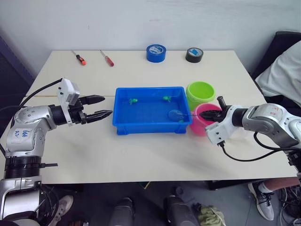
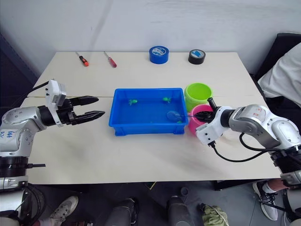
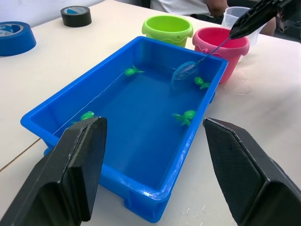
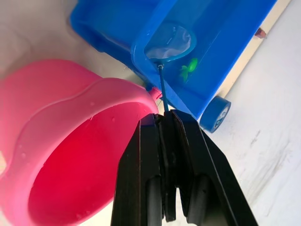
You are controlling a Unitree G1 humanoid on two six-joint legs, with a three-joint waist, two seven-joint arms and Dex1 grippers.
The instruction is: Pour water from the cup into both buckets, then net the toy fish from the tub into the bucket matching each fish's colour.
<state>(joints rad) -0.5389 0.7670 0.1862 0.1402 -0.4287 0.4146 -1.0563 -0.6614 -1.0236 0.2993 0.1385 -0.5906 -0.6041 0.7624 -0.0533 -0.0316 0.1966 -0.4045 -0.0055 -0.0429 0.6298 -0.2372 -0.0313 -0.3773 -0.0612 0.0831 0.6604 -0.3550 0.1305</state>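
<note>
The blue tub [image 1: 149, 128] holds water at mid-table, with three small green toy fish [image 1: 133, 100] visible in it from the head views. The lime bucket [image 1: 200, 92] and the pink bucket [image 1: 203, 126] stand against the tub's right end. To the right of the pink bucket stands the clear cup [image 3: 234, 17]. My right gripper [image 1: 207, 114] hovers over the pink bucket, shut on the net's thin handle. The net's blue hoop [image 1: 176, 114] dips in the tub's right end, beside a fish [image 4: 188, 69]. My left gripper [image 1: 104, 106] is open, empty, just left of the tub.
A blue tape roll [image 1: 156, 52] and a black tape roll [image 1: 194, 54] lie at the table's far edge, two red-handled screwdrivers [image 1: 79, 57] at far left. A person in white [image 1: 282, 70] sits at the right. Bare tabletop lies in front of the tub.
</note>
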